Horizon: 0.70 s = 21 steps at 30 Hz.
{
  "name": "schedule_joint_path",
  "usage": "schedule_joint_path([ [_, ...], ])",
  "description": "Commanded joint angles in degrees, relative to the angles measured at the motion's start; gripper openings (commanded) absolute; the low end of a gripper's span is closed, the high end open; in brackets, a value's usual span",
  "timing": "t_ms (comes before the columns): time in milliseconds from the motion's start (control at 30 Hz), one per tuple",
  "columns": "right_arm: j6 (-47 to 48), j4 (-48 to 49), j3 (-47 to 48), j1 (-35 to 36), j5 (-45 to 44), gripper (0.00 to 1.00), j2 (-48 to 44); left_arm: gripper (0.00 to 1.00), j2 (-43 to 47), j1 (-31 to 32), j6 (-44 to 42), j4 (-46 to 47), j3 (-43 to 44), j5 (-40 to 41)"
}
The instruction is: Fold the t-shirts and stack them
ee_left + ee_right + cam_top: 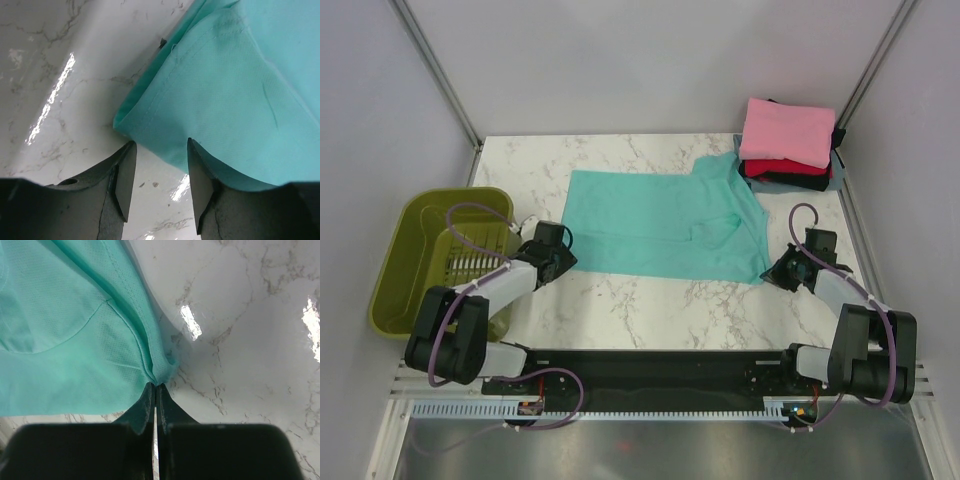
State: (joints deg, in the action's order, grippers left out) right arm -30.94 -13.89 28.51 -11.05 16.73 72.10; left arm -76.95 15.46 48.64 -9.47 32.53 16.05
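Observation:
A teal t-shirt [660, 220] lies spread on the marble table, partly folded over. My left gripper [563, 258] sits at its near-left corner. In the left wrist view the left gripper [161, 142] stands open, and the hem of the teal t-shirt [235, 90] just reaches between its fingertips [129, 150]. My right gripper [780, 270] is at the shirt's near-right corner. The right wrist view shows the right gripper [156, 385] shut on a pinch of the teal t-shirt [65, 330]. A stack of folded t-shirts, pink [788, 130] on top of red [770, 167] and black [805, 182], stands at the back right.
An olive-green plastic basket [405, 280] sits off the table's left edge beside the left arm. A grey-blue cloth [837, 172] peeks out under the stack. White walls with metal posts close in the back and sides.

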Motion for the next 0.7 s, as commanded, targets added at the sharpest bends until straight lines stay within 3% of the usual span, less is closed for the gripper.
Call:
schedule_joint_path([
  [0, 1.1, 2.2, 0.9, -0.1, 1.2, 0.0, 0.8, 0.5, -3.5, -0.3, 2.9, 2.8, 1.0, 1.3],
  [100, 1.1, 2.5, 0.8, -0.2, 0.7, 0.0, 1.0, 0.38, -4.6, -0.3, 2.2, 4.0, 1.2, 0.6],
  [133, 1.3, 2.5, 0.8, -0.1, 0.4, 0.0, 1.2, 0.25, -5.1, -0.3, 1.5, 4.7, 1.3, 0.4],
  [233, 1.2, 2.7, 0.6, -0.1, 0.0, 0.0, 1.7, 0.04, -4.9, -0.3, -0.8, 5.9, 1.6, -1.7],
  [433, 0.8, -0.5, 2.0, -0.8, -2.7, 0.0, -0.9, 0.02, 1.7, -0.3, -3.0, 1.5, 1.8, -6.3],
  [667, -0.4, -8.0, 3.0, -0.9, -3.6, 0.0, -9.1, 0.02, 18.7, -0.3, -4.3, -12.6, -0.2, -7.3],
])
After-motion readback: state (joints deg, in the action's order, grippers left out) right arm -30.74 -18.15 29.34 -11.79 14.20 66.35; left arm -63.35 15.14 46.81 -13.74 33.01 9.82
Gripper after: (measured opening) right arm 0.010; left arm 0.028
